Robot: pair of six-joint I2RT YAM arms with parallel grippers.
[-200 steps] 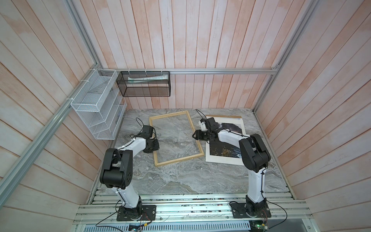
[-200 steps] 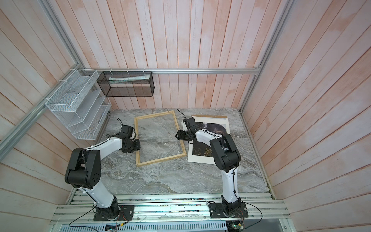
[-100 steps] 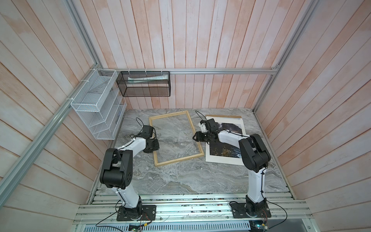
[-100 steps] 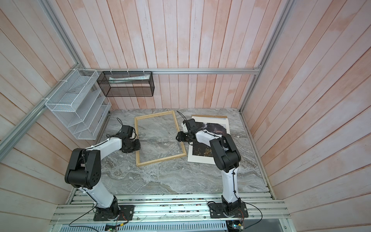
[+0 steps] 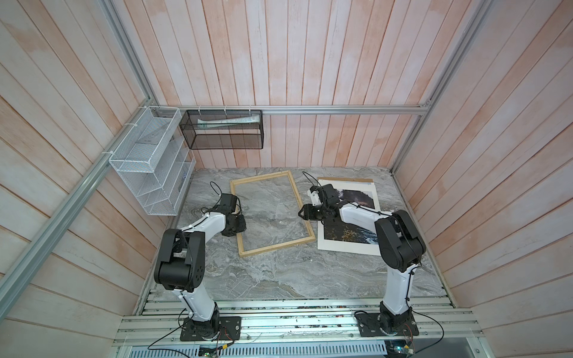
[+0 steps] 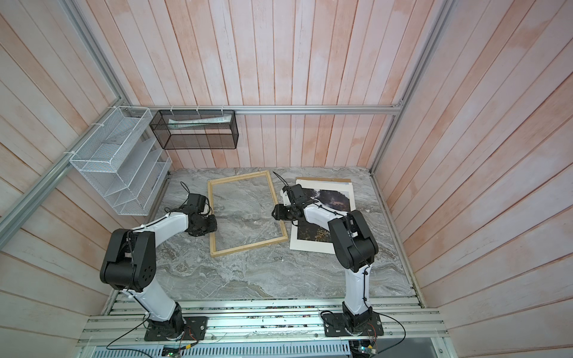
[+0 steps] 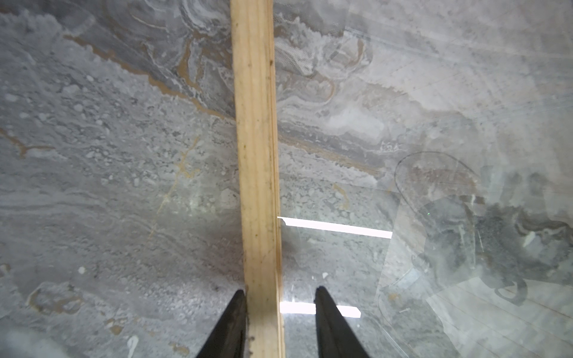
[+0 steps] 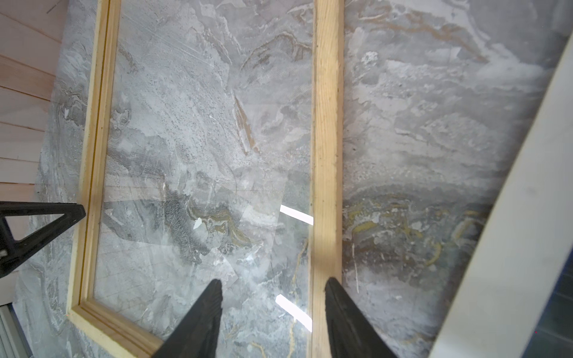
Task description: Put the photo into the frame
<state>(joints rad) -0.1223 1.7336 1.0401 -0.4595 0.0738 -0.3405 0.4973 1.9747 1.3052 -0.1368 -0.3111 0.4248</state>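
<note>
This looks to me like a robotics lab cell: a marble-look tabletop [image 5: 279, 272] closed in by pale plank walls [image 5: 310, 62] on aluminium rails [image 5: 341, 110], with the left arm [image 5: 198, 297] and the right arm [image 5: 397, 288] bolted to a slotted metal base [image 5: 294, 319].

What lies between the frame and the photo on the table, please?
Bare marble table, from the frame to the photo, plus one finger of the right gripper, in the right wrist view.
</note>
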